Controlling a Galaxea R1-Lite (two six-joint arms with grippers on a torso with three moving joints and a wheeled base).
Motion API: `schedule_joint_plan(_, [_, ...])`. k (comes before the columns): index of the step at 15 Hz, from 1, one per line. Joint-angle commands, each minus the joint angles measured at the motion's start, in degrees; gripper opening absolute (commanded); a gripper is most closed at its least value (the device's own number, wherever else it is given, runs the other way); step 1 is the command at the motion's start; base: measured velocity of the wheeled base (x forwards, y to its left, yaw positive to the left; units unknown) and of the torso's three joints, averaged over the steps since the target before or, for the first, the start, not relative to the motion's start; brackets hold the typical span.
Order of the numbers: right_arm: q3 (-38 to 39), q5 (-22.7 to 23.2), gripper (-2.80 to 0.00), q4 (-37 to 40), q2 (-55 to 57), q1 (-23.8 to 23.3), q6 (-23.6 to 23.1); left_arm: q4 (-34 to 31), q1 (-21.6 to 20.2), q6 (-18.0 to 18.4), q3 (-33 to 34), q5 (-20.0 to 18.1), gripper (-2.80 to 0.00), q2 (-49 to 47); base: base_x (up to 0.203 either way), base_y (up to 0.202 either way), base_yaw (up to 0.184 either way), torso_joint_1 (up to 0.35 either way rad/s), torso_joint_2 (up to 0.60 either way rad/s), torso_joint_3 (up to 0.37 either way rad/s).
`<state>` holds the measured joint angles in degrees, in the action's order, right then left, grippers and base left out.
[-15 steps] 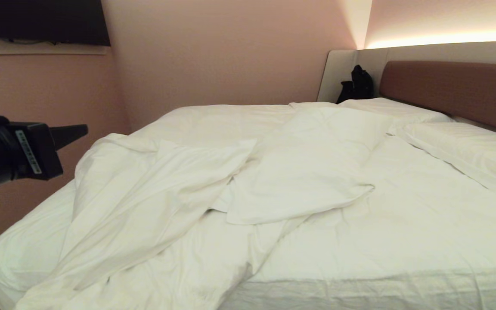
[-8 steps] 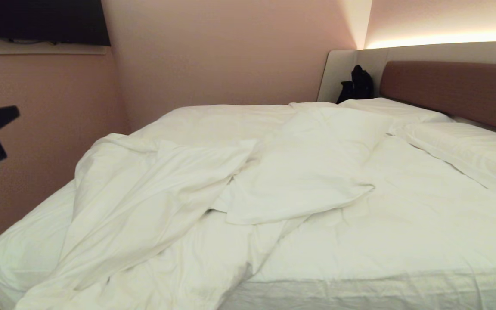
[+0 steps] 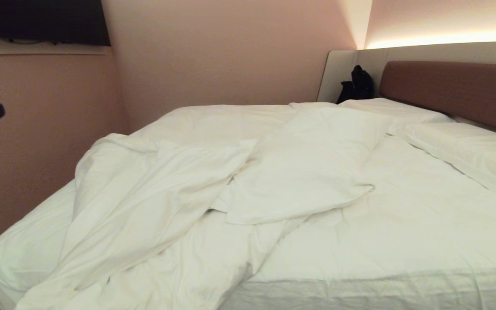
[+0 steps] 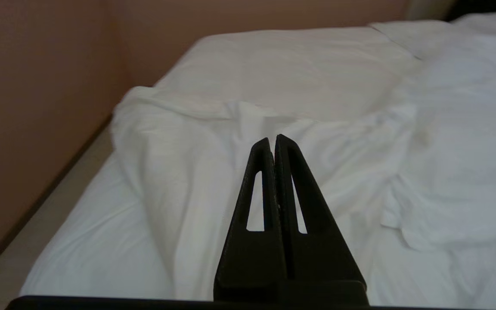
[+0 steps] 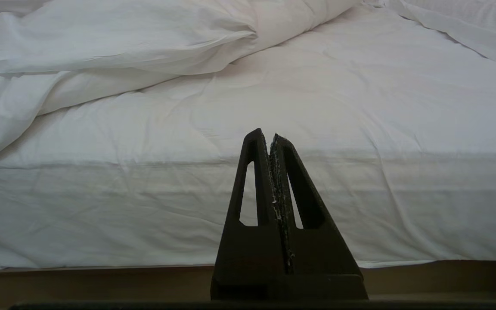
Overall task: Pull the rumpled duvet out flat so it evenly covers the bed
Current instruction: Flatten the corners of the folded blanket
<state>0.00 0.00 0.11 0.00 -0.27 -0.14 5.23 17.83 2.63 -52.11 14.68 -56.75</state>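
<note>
Barely begun: the duvet [image 3: 175, 189] lies bunched toward nine o'clock on the bed [image 3: 403, 258], both hands [image 4: 272, 142] [image 5: 267, 134] pressed together, empty.

duvet [image 3: 153, 189] plain white, no pattern. pillows [image 3: 463, 150] white. headboard [image 3: 454, 92] reddish-brown, surround [image 3: 342, 73] pale grey. wall [image 3: 222, 51] dusty pink. left gripper [image 4: 273, 142] and right gripper [image 5: 268, 135] matte black. black item [image 3: 358, 84] in corner.
</note>
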Motion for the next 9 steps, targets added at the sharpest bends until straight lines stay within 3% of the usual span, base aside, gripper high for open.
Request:
schedule_joint_plan(1, [0.0, 0.0, -2.80, 0.0, 0.1, 0.0, 0.0, 0.2, 0.1, 0.5, -1.2, -5.3, -2.80, -5.7, 0.000, 0.000, 0.000, 0.000, 0.00, 0.000])
schedule_joint_plan(5, [0.0, 0.0, -2.80, 0.0, 0.1, 0.0, 0.0, 1.2, 0.1, 0.8, -7.5, -14.5, -2.80, -19.8, 0.000, 0.000, 0.000, 0.000, 0.00, 0.000])
schedule_joint_plan(9, [0.0, 0.0, -2.80, 0.0, 0.1, 0.0, 0.0, 7.3, 0.4, 1.0, -16.4, -17.8, -2.80, -36.1, 0.000, 0.000, 0.000, 0.000, 0.00, 0.000])
